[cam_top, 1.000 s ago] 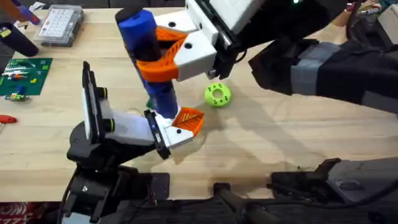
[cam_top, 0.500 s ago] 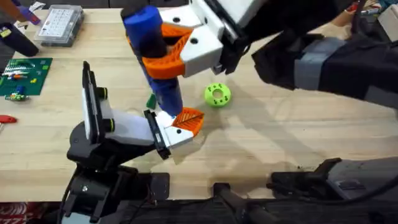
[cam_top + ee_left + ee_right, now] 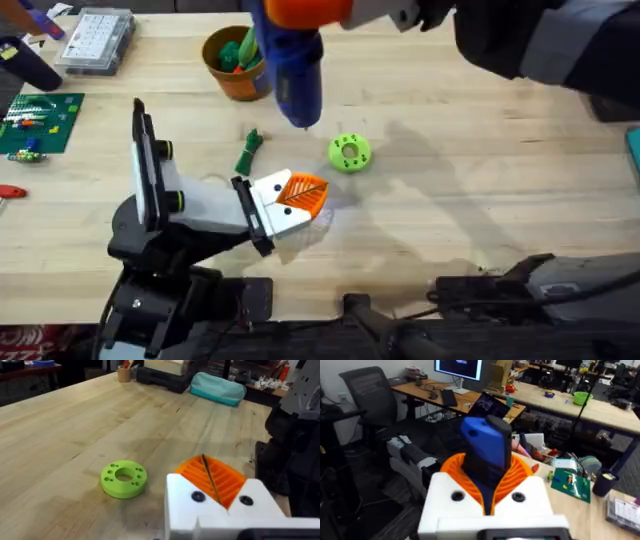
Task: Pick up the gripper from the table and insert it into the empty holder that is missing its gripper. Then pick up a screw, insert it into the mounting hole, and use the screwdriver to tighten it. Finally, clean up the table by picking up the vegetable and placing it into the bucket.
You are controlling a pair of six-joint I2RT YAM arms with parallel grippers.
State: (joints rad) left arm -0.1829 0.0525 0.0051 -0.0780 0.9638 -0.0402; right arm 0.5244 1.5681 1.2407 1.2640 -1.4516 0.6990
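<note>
We see the right arm raised high over the far middle of the table (image 3: 480, 200), reaching across from the right, large and dark under the camera. Its gripper (image 3: 487, 492) is closed on the screwdriver (image 3: 290, 70), the orange pads pressed to both sides of the blue body, which hangs above the table with its tip pointing down near the bucket (image 3: 232, 62). The bucket stands at the far left-centre with green things inside. The left arm lies low at the near left, stretched to the right, its gripper (image 3: 290, 205) resting on the tabletop; one orange pad shows against its white mount, and it holds nothing. The vegetable (image 3: 248, 152) lies on the table just beyond that gripper, and a lime-green disc (image 3: 349, 152) sits to its right.
</note>
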